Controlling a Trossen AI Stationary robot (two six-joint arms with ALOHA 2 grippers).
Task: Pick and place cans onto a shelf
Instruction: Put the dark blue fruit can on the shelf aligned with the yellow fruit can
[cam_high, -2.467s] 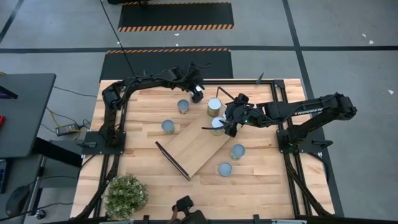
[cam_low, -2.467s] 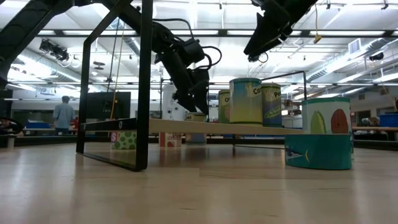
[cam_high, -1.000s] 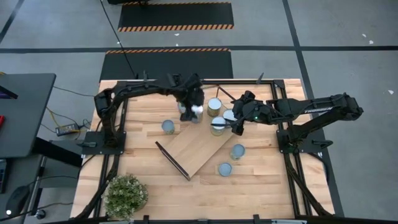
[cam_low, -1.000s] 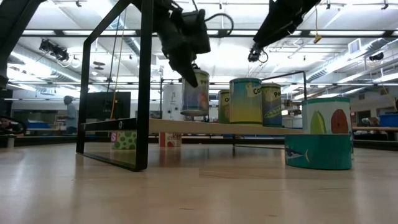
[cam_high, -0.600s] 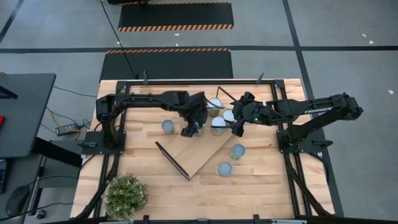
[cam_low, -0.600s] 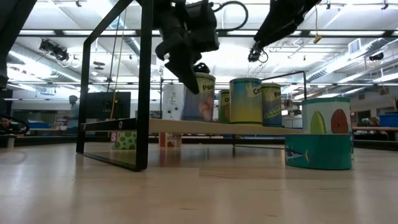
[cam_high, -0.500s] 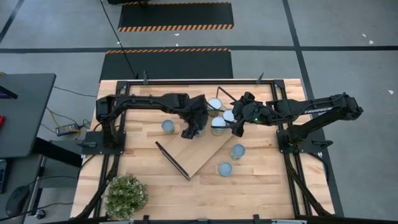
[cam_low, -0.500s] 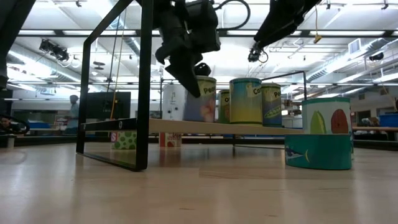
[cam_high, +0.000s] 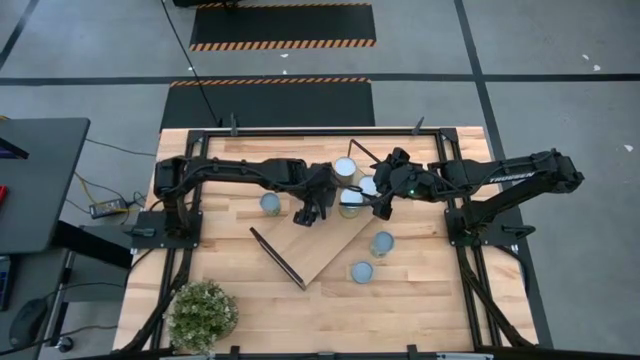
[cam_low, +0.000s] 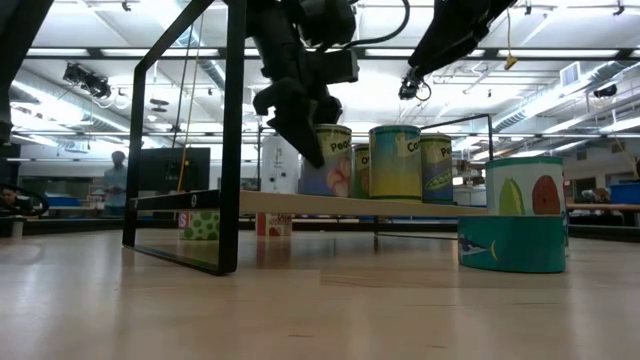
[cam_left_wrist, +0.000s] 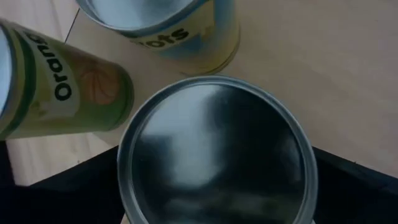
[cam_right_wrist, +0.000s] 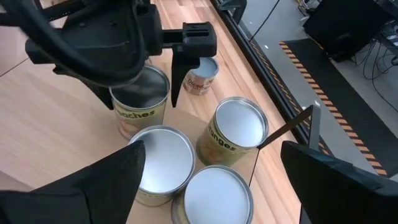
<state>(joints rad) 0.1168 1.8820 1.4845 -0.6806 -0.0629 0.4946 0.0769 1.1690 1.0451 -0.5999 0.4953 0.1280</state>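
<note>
My left gripper is open around a peach-labelled can, which stands on the far part of the light-wood shelf. The gripper hides this can in the high view. It shows in the right wrist view and fills the left wrist view. Three more cans stand close beside it on the shelf. My right gripper hovers open above those cans and touches nothing. My left gripper has the peach can's top between its two open fingers. The fingers come slanting down from above and the table's left. The can is upright, its bottom on the shelf board.
Loose cans stand on the table: two left of the shelf, two to its right. A potted plant stands at the near left. The shelf's black end frame rises near the low camera.
My left gripper has carried the peach can from the far side toward the table's near edge, setting it on the shelf beside the other cans. The can was lifted clear a second ago and now stands upright on the board.
</note>
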